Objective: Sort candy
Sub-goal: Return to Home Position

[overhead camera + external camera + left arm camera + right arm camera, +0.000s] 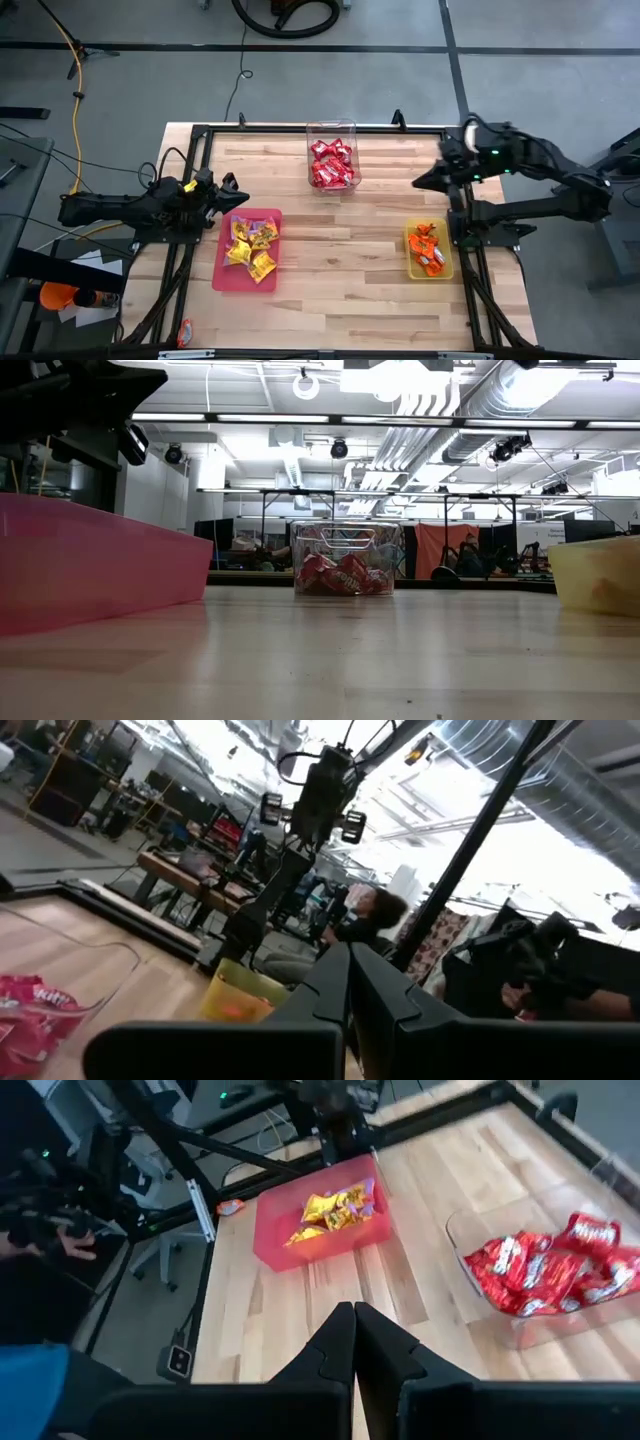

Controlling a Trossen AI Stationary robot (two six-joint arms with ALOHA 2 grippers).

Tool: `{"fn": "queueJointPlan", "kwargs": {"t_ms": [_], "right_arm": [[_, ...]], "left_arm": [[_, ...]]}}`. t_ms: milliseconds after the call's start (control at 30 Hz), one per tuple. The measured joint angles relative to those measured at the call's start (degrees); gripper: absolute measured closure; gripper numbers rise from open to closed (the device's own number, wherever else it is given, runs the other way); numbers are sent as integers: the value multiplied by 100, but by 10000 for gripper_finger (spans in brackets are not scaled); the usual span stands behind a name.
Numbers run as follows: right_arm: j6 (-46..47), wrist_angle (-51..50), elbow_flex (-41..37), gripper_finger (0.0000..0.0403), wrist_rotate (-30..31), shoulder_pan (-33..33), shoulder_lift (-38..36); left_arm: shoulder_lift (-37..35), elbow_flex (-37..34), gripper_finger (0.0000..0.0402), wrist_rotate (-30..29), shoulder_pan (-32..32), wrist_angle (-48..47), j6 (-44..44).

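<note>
High view: my left gripper (238, 195), jaws together, sits left of centre, just up-frame of the pink tray (225, 275) of yellow candy (250, 245). My right gripper (420, 183), jaws together, sits right of the tub (332, 126) of red candy (332, 165), up-frame of the yellow tray (409, 268) of orange candy (427, 250).

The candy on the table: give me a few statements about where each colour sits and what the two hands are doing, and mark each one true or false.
1. The red candy lies in the clear tub. True.
2. The yellow candy lies in the yellow tray. False: it lies in the pink tray. The yellow tray holds the orange candy.
3. The right hand grips a candy packet. False: its fingers are shut together with nothing between them.
4. The left hand is shut and sits close to a corner of the pink tray. True.
</note>
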Motion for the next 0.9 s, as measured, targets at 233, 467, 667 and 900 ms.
{"fn": "queueJointPlan", "kwargs": {"t_ms": [233,467,667,900], "right_arm": [[-546,961,-626,403,-28,244,-694],[-183,4856,-3324,403,-167,674,-1234],[195,6573,-4863,403,-104,1099,-1657],[-406,6647,-5728,403,177,1165,-2521]], "left_arm": [[2,0,401,-1,0,-123,32],[2,0,401,-1,0,-182,38],[2,0,401,1,0,-184,38],[2,0,401,1,0,-184,46]]}}
